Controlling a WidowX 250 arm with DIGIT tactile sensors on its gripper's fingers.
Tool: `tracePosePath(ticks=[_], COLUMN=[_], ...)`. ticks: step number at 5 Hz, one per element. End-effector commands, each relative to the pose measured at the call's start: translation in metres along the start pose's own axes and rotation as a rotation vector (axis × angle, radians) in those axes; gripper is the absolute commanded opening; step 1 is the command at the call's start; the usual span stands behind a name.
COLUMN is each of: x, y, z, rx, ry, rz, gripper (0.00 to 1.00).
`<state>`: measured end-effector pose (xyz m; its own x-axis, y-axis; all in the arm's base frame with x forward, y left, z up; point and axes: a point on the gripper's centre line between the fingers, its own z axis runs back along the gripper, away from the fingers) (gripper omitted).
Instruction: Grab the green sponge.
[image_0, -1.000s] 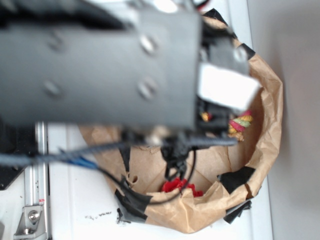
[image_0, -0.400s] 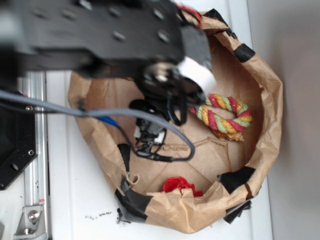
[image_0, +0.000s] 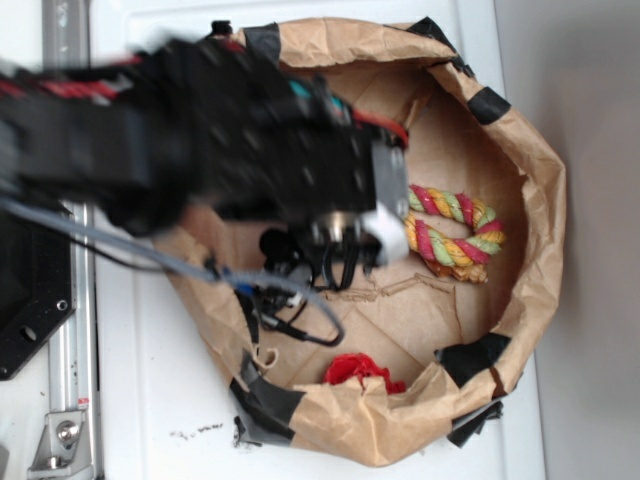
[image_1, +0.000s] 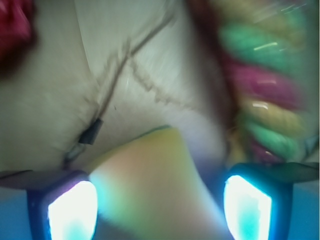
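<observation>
In the wrist view the green sponge (image_1: 150, 182), a pale yellow foam wedge with a greenish tint, lies on the brown paper between my two fingertips. My gripper (image_1: 160, 210) is open around it. The left fingertip (image_1: 70, 210) sits close against the sponge. A dark gap separates the sponge from the right fingertip (image_1: 247, 210). In the exterior view the black arm and gripper (image_0: 335, 245) reach down into the paper bag and hide the sponge.
The twisted red, green and yellow rope toy (image_0: 450, 232) lies just right of the gripper and fills the wrist view's right side (image_1: 260, 95). A small red fabric bundle (image_0: 358, 370) lies near the front wall of the brown paper bag (image_0: 540, 200). Cables (image_0: 290, 310) hang beside the arm.
The arm has dropped away from the camera and down into the bag. It now shows smaller, and the rope toy is uncovered.
</observation>
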<state>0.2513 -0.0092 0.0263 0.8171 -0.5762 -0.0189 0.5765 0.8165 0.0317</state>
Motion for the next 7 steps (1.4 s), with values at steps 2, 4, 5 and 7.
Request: tracePosePath(ticks=[2, 4, 5, 7], x=[0.005, 0.007, 0.008, 0.003], y=[-0.005, 0.024, 0.034, 0.034], z=[0.004, 0.095, 0.134, 0.136], rx=[0.092, 0.162, 0.147, 0.112], ry=[0.014, -0.146, -0.189, -0.182], rz=[0.103, 0.453, 0.554, 0.794], gripper=[0.0, 0.0, 0.0, 0.0])
